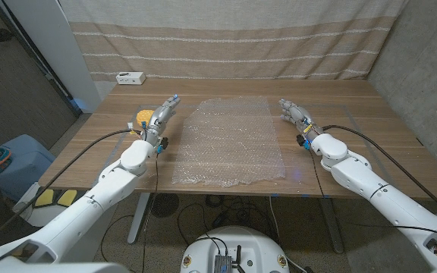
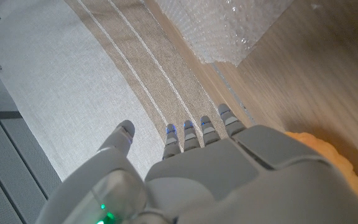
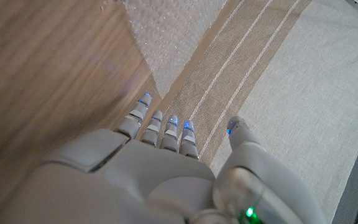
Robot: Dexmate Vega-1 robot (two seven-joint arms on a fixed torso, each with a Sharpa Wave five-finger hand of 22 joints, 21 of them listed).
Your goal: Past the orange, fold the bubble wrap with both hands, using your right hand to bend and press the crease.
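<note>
While the bubble wrap [image 1: 230,142] lies flat in the middle of the desk [image 1: 370,114], your left hand [image 1: 160,117] and right hand [image 1: 294,112] wait beside it, fingers apart, holding nothing. The orange [image 1: 139,116] sits near the desk's left edge.

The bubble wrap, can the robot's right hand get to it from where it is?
Probably yes. The right hand is open beside the bubble wrap, near its far right corner, with only bare table between them. The orange sits on the other side, by the left hand.
</note>
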